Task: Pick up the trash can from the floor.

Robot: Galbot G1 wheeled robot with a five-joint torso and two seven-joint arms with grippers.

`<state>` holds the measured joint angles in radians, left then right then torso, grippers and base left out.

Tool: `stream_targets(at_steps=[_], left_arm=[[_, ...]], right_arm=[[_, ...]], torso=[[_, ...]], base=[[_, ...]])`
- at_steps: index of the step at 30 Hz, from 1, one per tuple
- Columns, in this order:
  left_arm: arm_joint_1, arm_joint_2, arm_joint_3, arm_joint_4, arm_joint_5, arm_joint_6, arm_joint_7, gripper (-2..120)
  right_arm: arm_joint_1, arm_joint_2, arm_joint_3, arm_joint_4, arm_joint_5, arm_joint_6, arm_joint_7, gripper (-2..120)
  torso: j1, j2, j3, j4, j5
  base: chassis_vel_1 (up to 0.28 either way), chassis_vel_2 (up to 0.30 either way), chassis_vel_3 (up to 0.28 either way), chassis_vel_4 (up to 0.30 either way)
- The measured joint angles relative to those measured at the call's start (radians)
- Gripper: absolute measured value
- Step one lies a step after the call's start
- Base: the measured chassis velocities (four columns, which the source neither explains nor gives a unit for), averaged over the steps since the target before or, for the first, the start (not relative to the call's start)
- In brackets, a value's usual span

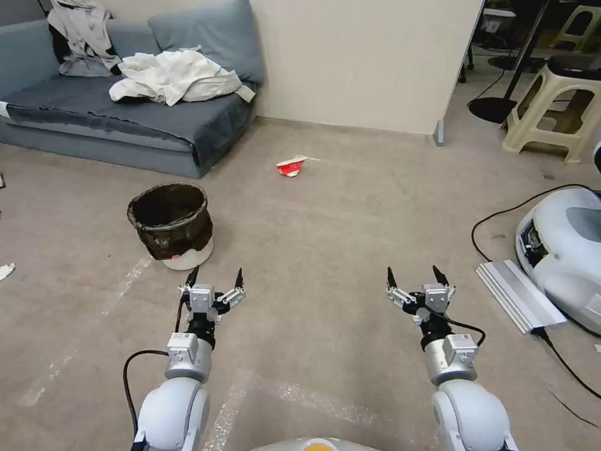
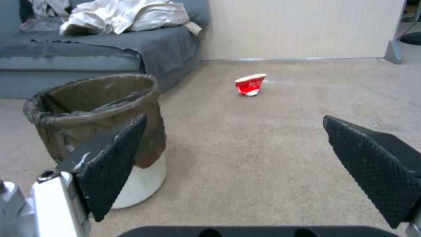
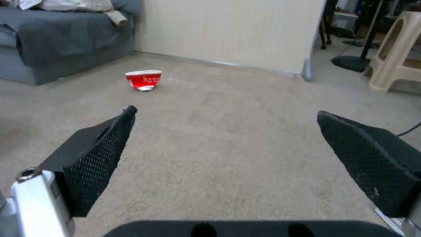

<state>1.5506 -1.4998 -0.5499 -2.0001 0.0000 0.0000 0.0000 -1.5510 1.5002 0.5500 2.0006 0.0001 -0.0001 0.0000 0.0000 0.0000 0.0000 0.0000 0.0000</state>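
Note:
The trash can (image 1: 171,224) stands upright on the beige carpet floor (image 1: 325,238), left of centre, a small white bin with a dark crinkled bag over its rim and a red mark near its base. My left gripper (image 1: 216,276) hangs open just in front of it and slightly to its right, apart from it. In the left wrist view the trash can (image 2: 101,131) sits partly behind one finger (image 2: 111,164), with the gripper (image 2: 232,144) holding nothing. My right gripper (image 1: 412,275) is open over bare carpet, far to the right of the can; the right wrist view shows this gripper (image 3: 226,138) empty.
A crushed red-and-white cup (image 1: 292,166) lies on the carpet beyond the can. A grey sofa (image 1: 119,119) with clothes runs along the back left, a wall panel (image 1: 363,62) behind. At right are a white machine (image 1: 563,244), a metal rail (image 1: 518,294), a black cable and a plastic stool (image 1: 551,113).

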Motion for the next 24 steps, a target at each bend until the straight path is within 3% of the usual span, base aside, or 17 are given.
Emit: stream_targets(at_steps=[5,8,9,12,19,24], left_arm=[[0.016,0.01,-0.004,-0.037,-0.001,0.004,-0.006,100],[0.034,0.019,-0.006,-0.071,-0.003,0.011,-0.013,100],[0.053,0.033,-0.013,-0.115,-0.006,0.017,-0.027,100],[0.083,0.051,-0.021,-0.178,-0.01,0.029,-0.046,100],[0.178,0.112,-0.048,-0.383,-0.023,0.065,-0.109,100],[0.221,0.141,-0.061,-0.476,-0.03,0.082,-0.137,100]], right_arm=[[-0.008,0.002,0.002,0.015,0.001,-0.004,0.0,100],[-0.041,0.013,0.011,0.083,0.008,-0.028,0.01,100],[-0.063,0.021,0.014,0.127,0.014,-0.045,0.018,100],[-0.099,0.033,0.025,0.203,0.023,-0.071,0.03,100],[-0.204,0.068,0.05,0.416,0.048,-0.151,0.065,100],[-0.231,0.064,0.048,0.428,0.054,-0.191,0.064,100]], torso=[[0.0,0.0,0.0,0.0003,0.0005],[0.0,0.0,0.0,-0.0001,-0.0013],[0.0,0.0,0.0,-0.0001,0.001],[0.0,0.0,0.0,0.0,-0.0007],[0.0,0.0,0.0,-0.0002,-0.0002],[0.0,0.0,0.0,-0.0002,0.0009]], base=[[0.0,0.0,0.0,0.0],[0.0,0.0,0.0,0.0],[0.0,0.0,0.0,0.0],[0.0,0.0,0.0,0.0],[0.0,0.0,0.0,0.0],[0.0,0.0,0.0,0.0]])
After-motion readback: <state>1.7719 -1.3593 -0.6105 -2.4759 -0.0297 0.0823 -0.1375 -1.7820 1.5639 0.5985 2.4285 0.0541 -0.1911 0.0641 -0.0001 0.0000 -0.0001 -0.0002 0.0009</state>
